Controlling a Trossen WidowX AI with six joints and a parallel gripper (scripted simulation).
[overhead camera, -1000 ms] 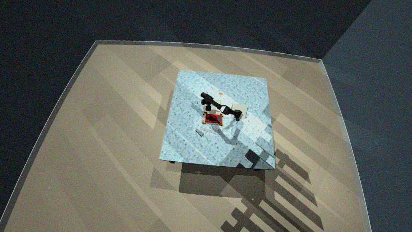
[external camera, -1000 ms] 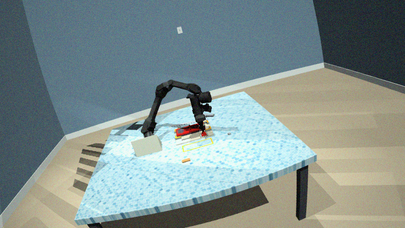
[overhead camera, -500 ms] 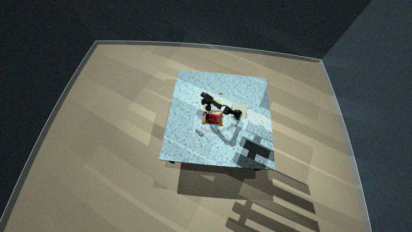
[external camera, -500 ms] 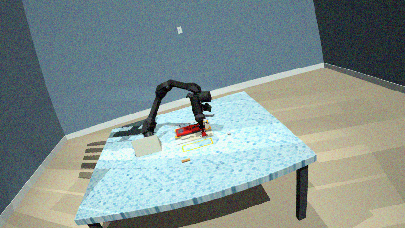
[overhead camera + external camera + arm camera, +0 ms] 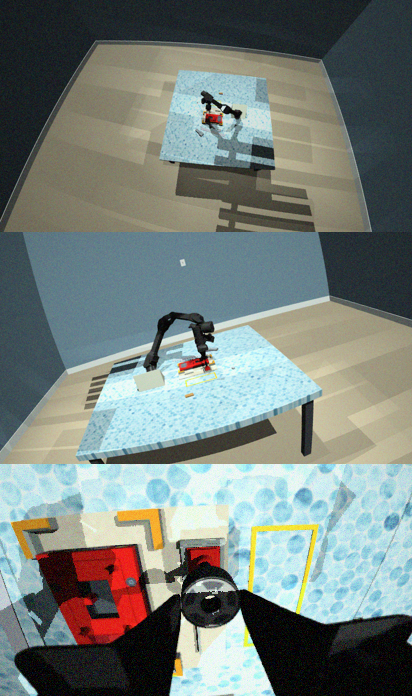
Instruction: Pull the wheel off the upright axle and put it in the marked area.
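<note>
Plainly, no brand, label or readable writing shows on anything in these views; a small white plate [image 5: 182, 262] on the blue wall carries a mark too small to make out. In the wrist view the gripper [image 5: 210, 601] has its 2 black fingers clamped on the wheel [image 5: 208, 596], a dark round piece with a pale grey face and a dark centre hole, 1 finger pressing each side of it. The wheel hangs over the cream base board [image 5: 200, 526], just in front of a small red block [image 5: 202, 556], and the axle itself is hidden behind it, so whether the wheel is on or off the axle cannot be told. The yellow-outlined marked area [image 5: 282, 581] lies on the counter [image 5: 360, 539] just beside the board, to the wheel's right in this view, and the wheel is outside it. A larger red plate [image 5: 92, 591] with a grey square recess sits on the board, partly under shadow and cut off by 1 finger. From the exterior view the arm [image 5: 172, 327] arches over and comes down on the board, hiding the wheel. A pale box [image 5: 149, 379] stands near the arm's base, and a small orange piece [image 5: 189, 395] lies apart on the counter. Grey bits [image 5: 207, 131] in the top view are too small to identify.
</note>
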